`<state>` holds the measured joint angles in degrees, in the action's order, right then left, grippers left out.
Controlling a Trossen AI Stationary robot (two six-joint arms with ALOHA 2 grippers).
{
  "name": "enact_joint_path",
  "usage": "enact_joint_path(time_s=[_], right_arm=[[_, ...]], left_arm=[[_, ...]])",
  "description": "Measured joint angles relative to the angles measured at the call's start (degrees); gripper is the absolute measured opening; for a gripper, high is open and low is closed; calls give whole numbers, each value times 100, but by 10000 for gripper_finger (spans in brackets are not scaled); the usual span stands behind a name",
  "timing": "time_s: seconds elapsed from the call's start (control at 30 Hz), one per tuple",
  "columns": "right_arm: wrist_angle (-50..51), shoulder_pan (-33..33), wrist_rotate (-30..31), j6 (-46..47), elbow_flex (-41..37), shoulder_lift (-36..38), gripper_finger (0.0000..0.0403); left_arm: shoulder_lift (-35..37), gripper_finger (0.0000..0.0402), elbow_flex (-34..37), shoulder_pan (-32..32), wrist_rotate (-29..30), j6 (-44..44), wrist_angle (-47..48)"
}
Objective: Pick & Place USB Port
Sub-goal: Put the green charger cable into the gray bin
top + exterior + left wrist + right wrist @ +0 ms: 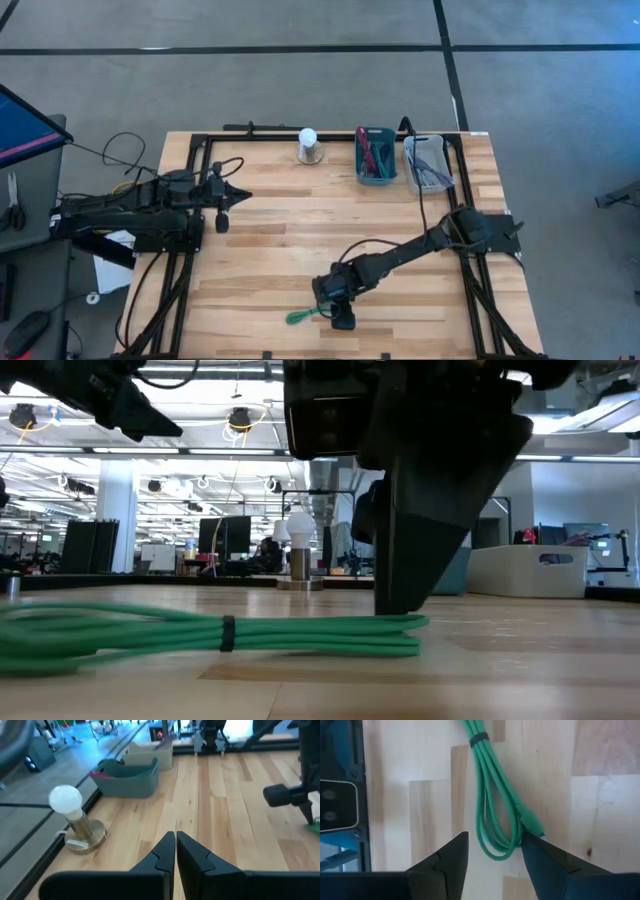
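A green cable bundle (303, 316) (220, 632) (492, 805), tied with a dark band, lies flat on the wood near the table's near edge. My right gripper (336, 312) (495, 840) is open and points down over the bundle's right end. Its fingers stand on either side of the looped end, and the green plug (532, 826) lies close by one finger. In the low view a dark finger (400, 560) reaches down to table height at that end. My left gripper (243, 196) (176, 837) is shut and waits above the table's left side. My right gripper straddles the cable's looped end (497, 851) from above, with the cable lying flat on the table. I cannot tell whether the finger (540, 850) beside the plug touches it.
A white bulb on a round brass base (309, 146) (70, 815) stands at the far edge. To its right are a teal bin (376, 155) (127, 777) and a pale bin (428, 165) with cables in them. A black frame rail (190, 200) borders the table.
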<state>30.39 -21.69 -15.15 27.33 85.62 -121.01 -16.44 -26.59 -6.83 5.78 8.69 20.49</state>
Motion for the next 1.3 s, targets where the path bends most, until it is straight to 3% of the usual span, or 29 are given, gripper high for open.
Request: enact_joint_path(time_s=[0.3, 0.73, 1.1, 1.3], right_arm=[[190, 3, 172, -240, -6, -18, 145], [-145, 11, 228, -243, -340, -7, 11], [94, 93, 339, -327, -315, 149, 1], [354, 182, 787, -345, -258, 685, 1]], left_arm=[[-587, 17, 0, -1, 20, 171, -37], [-764, 17, 0, -2, 22, 216, -368], [-764, 17, 0, 0, 22, 216, -385], [-764, 17, 0, 0, 22, 217, -387]])
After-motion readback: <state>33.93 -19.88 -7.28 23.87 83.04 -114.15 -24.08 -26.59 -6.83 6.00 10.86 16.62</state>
